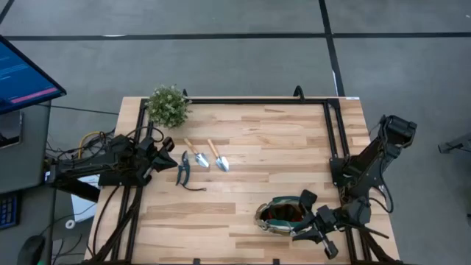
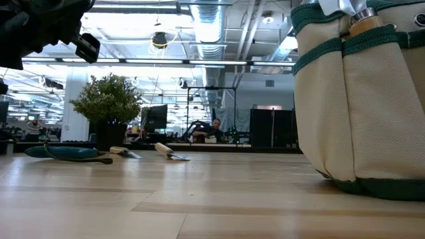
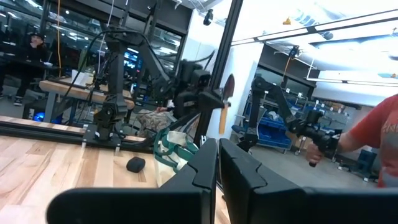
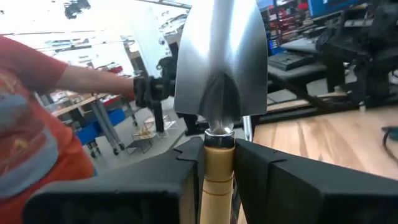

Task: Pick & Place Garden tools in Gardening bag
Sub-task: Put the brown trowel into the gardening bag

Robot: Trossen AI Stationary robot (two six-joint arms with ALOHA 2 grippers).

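Note:
My right gripper (image 1: pixel 303 218) is shut on a wooden-handled trowel (image 4: pixel 219 74) over the beige, green-trimmed gardening bag (image 1: pixel 282 214) at the table's near right. The bag stands upright on its base (image 2: pixel 358 99), and something red shows inside it. Two more trowels (image 1: pixel 197 156) (image 1: pixel 218 156) and dark pruning shears (image 1: pixel 184 168) lie flat mid-table. My left gripper (image 1: pixel 166 152) hovers left of them, shut and empty (image 3: pixel 217 168). My right gripper pinches the top of the trowel's wooden handle (image 4: pixel 217 167), just under the metal collar, between its two fingers. The fingers come about level from the table's right and lie across the handle. The trowel stands upright, blade up (image 3: pixel 227 87), its handle (image 2: pixel 365 23) hanging free in the air.
A bushy green potted plant (image 1: pixel 168 105) stands at the far left corner. A black frame (image 1: pixel 331 140) runs along the table's edges. A person in a red shirt (image 4: pixel 37 143) stands beyond the table. Bare wood lies between the tools and the bag.

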